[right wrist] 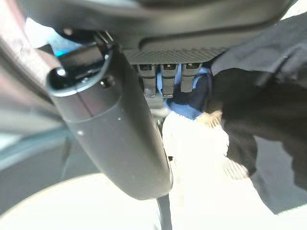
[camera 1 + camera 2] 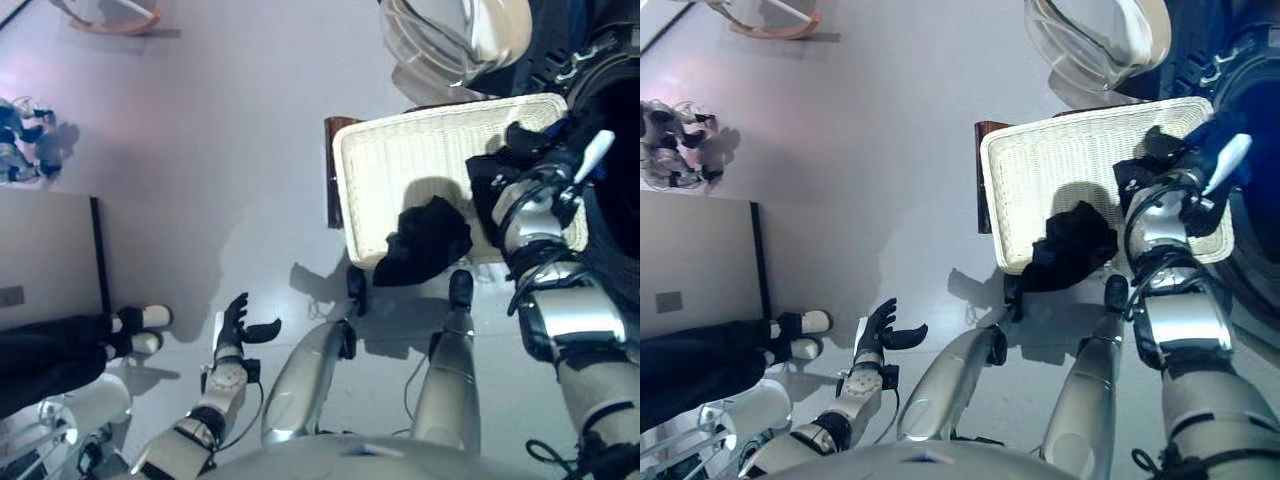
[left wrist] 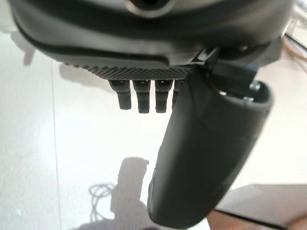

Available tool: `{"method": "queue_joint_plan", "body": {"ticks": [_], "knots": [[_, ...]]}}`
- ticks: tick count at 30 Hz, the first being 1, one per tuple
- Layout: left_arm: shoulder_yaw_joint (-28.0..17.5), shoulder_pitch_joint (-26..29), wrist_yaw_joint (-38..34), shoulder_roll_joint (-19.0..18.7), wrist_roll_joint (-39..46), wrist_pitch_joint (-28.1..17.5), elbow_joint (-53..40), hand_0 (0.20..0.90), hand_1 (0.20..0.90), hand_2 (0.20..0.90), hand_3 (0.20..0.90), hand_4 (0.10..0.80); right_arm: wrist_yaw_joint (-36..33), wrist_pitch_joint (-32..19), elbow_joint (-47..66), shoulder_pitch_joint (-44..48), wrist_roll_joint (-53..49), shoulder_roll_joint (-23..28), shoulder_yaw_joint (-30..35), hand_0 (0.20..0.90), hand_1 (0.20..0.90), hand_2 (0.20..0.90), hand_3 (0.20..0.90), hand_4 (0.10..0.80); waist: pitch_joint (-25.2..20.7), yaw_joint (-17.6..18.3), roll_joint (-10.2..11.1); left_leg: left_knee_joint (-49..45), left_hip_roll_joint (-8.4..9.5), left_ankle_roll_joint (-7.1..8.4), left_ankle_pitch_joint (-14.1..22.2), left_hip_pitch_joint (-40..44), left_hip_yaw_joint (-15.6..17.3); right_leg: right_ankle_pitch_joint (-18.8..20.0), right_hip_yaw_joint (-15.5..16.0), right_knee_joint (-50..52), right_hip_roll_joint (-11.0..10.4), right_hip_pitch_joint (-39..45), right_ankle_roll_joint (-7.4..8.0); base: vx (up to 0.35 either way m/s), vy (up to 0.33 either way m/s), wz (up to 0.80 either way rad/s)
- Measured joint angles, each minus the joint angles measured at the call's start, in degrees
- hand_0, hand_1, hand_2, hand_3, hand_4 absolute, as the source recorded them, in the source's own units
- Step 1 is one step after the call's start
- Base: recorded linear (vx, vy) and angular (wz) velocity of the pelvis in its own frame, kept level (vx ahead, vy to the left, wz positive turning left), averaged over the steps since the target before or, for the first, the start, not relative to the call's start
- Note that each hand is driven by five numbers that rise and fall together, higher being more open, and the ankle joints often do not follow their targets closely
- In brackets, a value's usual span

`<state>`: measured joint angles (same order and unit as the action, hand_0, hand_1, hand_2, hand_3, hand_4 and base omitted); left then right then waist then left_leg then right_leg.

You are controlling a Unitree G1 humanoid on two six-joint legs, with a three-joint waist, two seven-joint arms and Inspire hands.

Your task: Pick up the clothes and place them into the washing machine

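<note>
A white wicker basket (image 2: 400,140) rests on a low dark brown box (image 2: 332,170) beside the washing machine, whose dark drum opening (image 2: 615,215) is at the right. A black garment (image 2: 425,240) hangs over the basket's near rim. Another black garment (image 2: 487,185) lies at the basket's right end, under my right hand (image 2: 540,150). That hand is open, fingers straight, the white cover on its back toward the drum. In the right wrist view its fingers (image 1: 163,76) point at a blue cloth (image 1: 194,103) beside black cloth (image 1: 268,96). My left hand (image 2: 238,325) is open and empty over the floor at lower left.
The machine's round glass door (image 2: 450,35) stands open above the basket. A person's legs in dark trousers and white shoes (image 2: 148,320) are at the left by a grey cabinet (image 2: 45,255). A wooden frame (image 2: 115,18) stands at the far top left.
</note>
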<state>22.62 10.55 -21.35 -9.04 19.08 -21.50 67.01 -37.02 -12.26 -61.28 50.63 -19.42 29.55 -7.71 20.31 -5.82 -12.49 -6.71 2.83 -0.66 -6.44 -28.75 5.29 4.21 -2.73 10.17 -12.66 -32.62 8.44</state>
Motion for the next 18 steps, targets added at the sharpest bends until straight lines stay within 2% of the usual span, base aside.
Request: {"method": "queue_joint_plan", "body": {"ticks": [6, 13, 18], "knots": [[-0.05, 0.09, 0.31, -0.58, 0.00, -0.01, 0.29, 0.900, 0.900, 0.900, 0.900, 0.800, 1.47, 0.75, 1.77, -3.21, 7.39, -0.57, -2.37, 0.900, 0.900, 0.900, 0.900, 0.800, 1.32, 0.90, 4.16, -0.01, -0.04, 0.07, -0.14, -0.02, -0.13, -0.01, 0.10, 0.02, 0.01, 0.07, -0.03, -0.001, -0.021, 0.01], [-2.22, 1.34, 0.36, -1.31, -0.21, 0.08, 1.44, 0.900, 0.900, 0.900, 0.900, 0.800, 5.17, 8.18, -8.88, 0.97, 22.51, 3.21, -15.51, 0.900, 0.900, 0.900, 0.900, 0.800, 1.16, 0.76, 5.71, -0.36, -0.44, 0.29, -0.23, 0.01, -0.64, 0.11, 0.89, -0.03, 0.37, 0.79, 0.13, -0.010, -0.034, 0.04], [-2.47, 1.37, 0.51, -2.61, -0.48, 0.17, 1.67, 0.900, 0.900, 0.900, 0.900, 0.800, 8.88, 9.64, -12.31, 2.83, 27.64, 3.44, -19.43, 0.900, 0.900, 0.900, 0.900, 0.800, 1.09, 0.63, 6.43, -0.57, -1.33, 0.93, -0.29, -0.01, -1.20, 0.23, 1.61, 0.01, 1.24, 1.14, -0.05, -0.011, -0.019, 0.01]]}}
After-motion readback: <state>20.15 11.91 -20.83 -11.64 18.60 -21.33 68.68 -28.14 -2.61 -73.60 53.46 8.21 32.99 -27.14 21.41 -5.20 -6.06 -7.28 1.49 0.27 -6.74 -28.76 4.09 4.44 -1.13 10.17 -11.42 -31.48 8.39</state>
